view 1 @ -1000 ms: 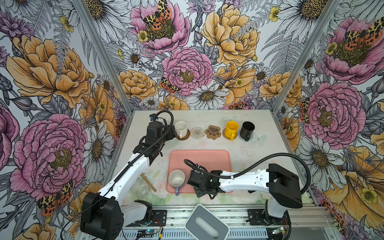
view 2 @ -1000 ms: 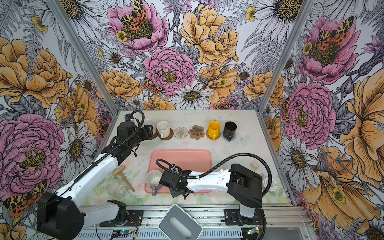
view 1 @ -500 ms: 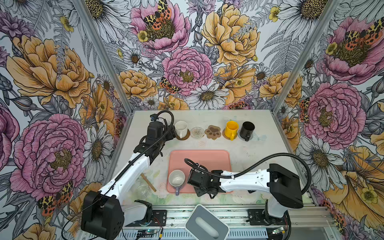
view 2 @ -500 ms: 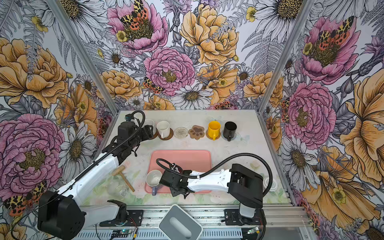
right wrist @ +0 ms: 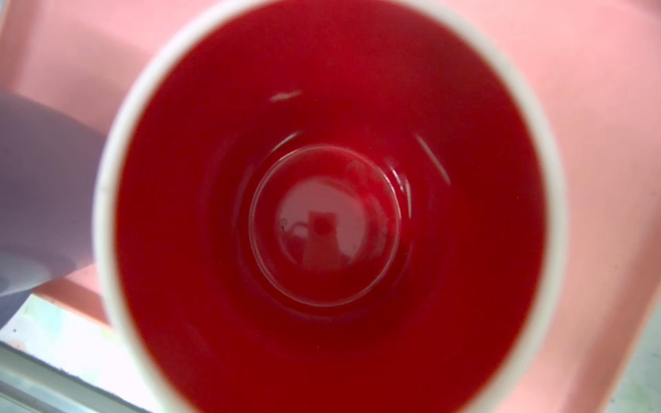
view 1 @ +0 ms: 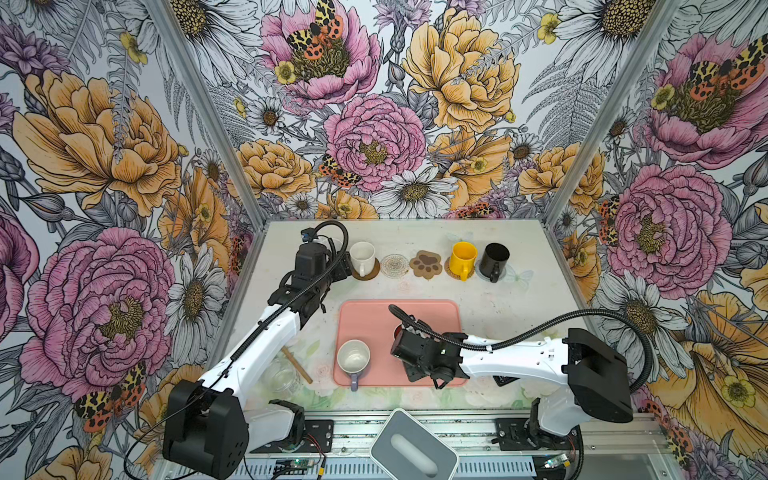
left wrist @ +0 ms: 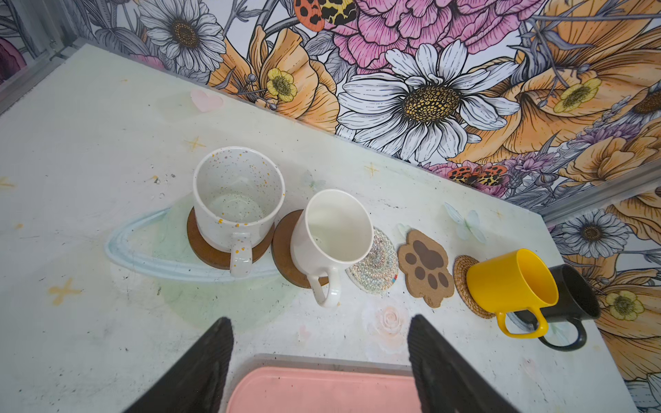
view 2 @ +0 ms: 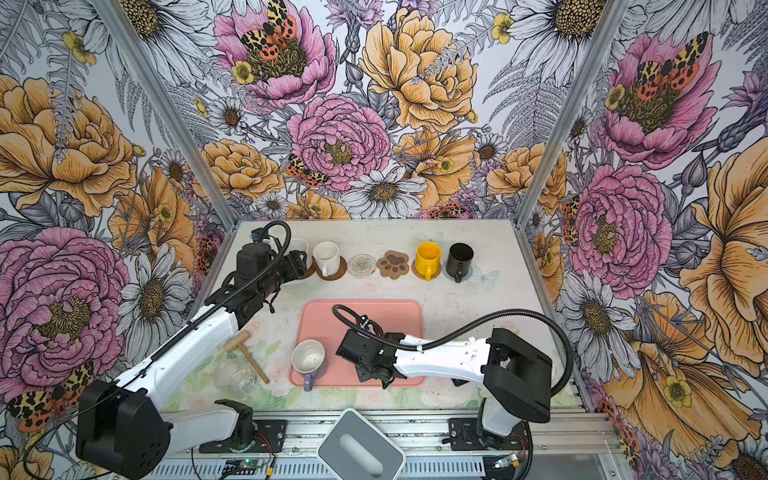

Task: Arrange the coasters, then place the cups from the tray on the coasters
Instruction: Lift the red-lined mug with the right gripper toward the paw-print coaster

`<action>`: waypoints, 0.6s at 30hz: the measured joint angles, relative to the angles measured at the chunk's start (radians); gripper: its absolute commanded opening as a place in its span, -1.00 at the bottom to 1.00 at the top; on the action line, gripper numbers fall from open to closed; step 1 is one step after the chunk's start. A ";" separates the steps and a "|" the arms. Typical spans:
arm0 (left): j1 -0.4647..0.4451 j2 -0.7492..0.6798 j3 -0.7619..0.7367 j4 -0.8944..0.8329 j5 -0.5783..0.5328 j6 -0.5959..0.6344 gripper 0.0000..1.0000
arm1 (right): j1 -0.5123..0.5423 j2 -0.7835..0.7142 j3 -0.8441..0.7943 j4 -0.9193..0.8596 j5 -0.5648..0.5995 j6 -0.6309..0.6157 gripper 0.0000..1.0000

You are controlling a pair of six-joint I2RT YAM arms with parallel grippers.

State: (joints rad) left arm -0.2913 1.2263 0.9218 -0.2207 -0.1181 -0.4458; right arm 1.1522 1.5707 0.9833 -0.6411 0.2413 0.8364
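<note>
**Left fingers** (view 2: 298, 265): spread wide, nothing between them, positioned over the worktop (left wrist: 89, 143). The coaster row stands directly ahead of the tips.
- A speckled white cup (left wrist: 238, 193) sits on one brown disc (left wrist: 207, 250).
- A plain white cup (left wrist: 332, 232) sits on the second brown disc (left wrist: 282, 250).
- Further along are the whitish woven round (left wrist: 379, 264) and the paw-print coaster (left wrist: 425, 268), both bare.
- Next is the yellow cup (left wrist: 511, 282) on the rattan round (left wrist: 465, 282), with the black cup (left wrist: 576, 296) last.
- The tray (left wrist: 322, 389) edge lies beneath the fingers, short of their tips.

**Right fingers** (view 1: 424, 361): positioned right at the red-lined cup (right wrist: 329, 214), over the tray. The cup hides them, so it cannot be told whether they are spread or pinching. The lavender cup (view 1: 353, 359) stands on the tray just beside them.
</note>
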 measured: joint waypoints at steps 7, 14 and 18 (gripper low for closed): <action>0.000 0.002 0.000 0.000 0.000 0.000 0.57 | -0.071 -0.079 -0.008 -0.006 0.052 -0.045 -1.00; 0.000 0.016 0.000 0.000 0.000 0.000 0.57 | -0.134 -0.098 -0.008 -0.006 0.105 -0.114 -1.00; 0.000 0.029 0.006 0.000 0.002 0.000 0.57 | -0.198 -0.095 0.019 -0.015 0.129 -0.167 -1.00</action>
State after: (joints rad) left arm -0.2913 1.2552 0.9283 -0.2211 -0.1165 -0.4458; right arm 0.9543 1.4761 1.0023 -0.6563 0.3706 0.6689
